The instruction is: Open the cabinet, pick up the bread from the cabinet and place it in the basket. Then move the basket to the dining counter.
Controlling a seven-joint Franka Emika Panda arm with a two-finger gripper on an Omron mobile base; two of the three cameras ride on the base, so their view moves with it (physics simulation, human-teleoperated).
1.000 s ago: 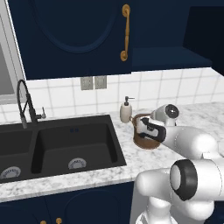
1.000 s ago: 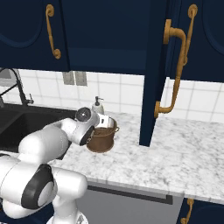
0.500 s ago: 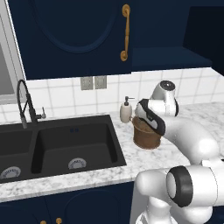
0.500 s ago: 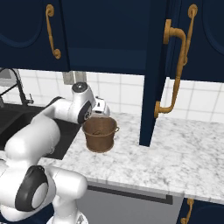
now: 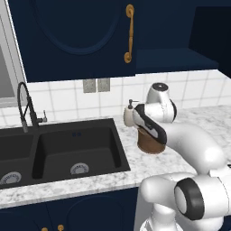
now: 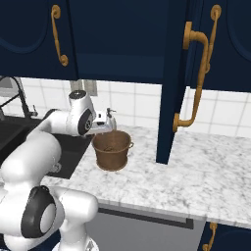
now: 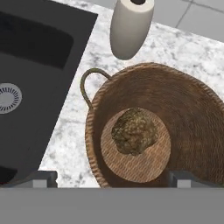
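The bread (image 7: 134,131) lay on the floor of the basket (image 7: 188,109), slightly left of the basket's centre in the hand view, so what remained, by my reading, was to carry the basket to the dining counter. The gripper (image 7: 111,178) hung directly above the basket with its jaws spread wide and empty, one tip at the lower left of the frame outside the left rim, the other at the lower right over the interior. The relation that mattered was rim to jaws: the left wall of the basket, running up the frame beside its small side loop (image 7: 89,83), lay between the tips, nearer the left one. The soap dispenser (image 7: 129,27) stood just beyond the rim at the top of the frame, and the black sink (image 7: 30,78) filled the left.
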